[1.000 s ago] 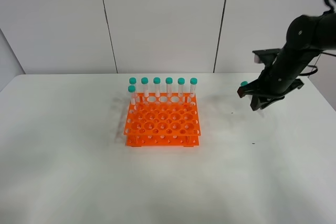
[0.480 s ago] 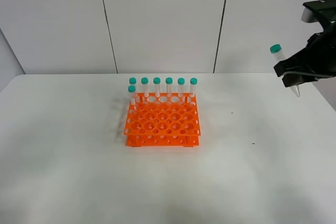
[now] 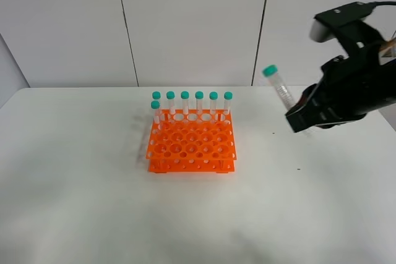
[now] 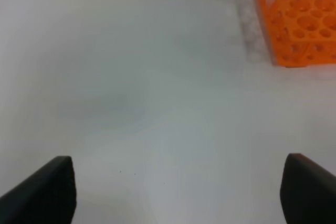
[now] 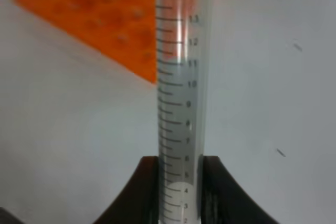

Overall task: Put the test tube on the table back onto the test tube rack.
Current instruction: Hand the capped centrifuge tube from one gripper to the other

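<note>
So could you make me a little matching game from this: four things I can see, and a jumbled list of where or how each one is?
Things:
1. test tube
2. test tube rack
3. left gripper
4. right gripper

States:
A. open, holding nothing, over the table
B. orange, standing on the table
C. shut on the tube's lower end
D. tilted in the air, teal cap uppermost

Pairs: 1-D, 2-B, 3-A, 4-C.
</note>
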`<state>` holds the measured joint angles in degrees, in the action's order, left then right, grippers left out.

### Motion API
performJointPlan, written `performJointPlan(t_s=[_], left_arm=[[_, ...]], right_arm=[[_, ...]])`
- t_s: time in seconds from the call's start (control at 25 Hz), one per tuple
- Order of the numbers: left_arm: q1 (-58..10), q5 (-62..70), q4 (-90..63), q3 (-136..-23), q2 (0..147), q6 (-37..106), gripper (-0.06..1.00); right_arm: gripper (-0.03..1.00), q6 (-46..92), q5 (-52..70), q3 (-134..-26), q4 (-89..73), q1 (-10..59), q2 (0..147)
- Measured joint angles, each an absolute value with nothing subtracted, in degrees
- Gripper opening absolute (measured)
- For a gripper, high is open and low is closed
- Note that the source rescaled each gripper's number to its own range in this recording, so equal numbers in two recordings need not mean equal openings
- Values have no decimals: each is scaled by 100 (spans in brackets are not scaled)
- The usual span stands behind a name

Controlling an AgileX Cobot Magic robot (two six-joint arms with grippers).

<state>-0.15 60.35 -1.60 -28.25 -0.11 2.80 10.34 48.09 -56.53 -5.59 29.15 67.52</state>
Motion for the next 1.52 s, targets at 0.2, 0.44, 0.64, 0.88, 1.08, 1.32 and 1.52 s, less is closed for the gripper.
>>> performJointPlan(t_s=[0.2,0.44,0.64,0.88,1.08,1.32,1.52], left_arm=[[-15,6035,-160,-2825,-11,280,100],[-15,6035,-160,-2825,-11,280,100],[-15,6033,-166,-2825,-11,280,100],[-15,5544,-530,-3013,11,280,100],[-15,5073,-1738,-3288,1055,505,100],[-15,4184,-3776,-3423,2968,2250,100],[-15,3928,-6147,-3423,4586,4369,100]], right_arm=[[2,1102,3724,-5176,-715,3675,6824],[2,1894,3442,-4459,-1196,3718,6924],[2,3015,3231,-4435,-2404,3567,7313],[2,4734,3801,-4686,-3989,2947,7921],[2,5653,3822,-4908,-4486,2940,7921],[2,6045,3804,-4926,-4740,2940,7921],[2,6240,3804,-4929,-4864,2940,7921]])
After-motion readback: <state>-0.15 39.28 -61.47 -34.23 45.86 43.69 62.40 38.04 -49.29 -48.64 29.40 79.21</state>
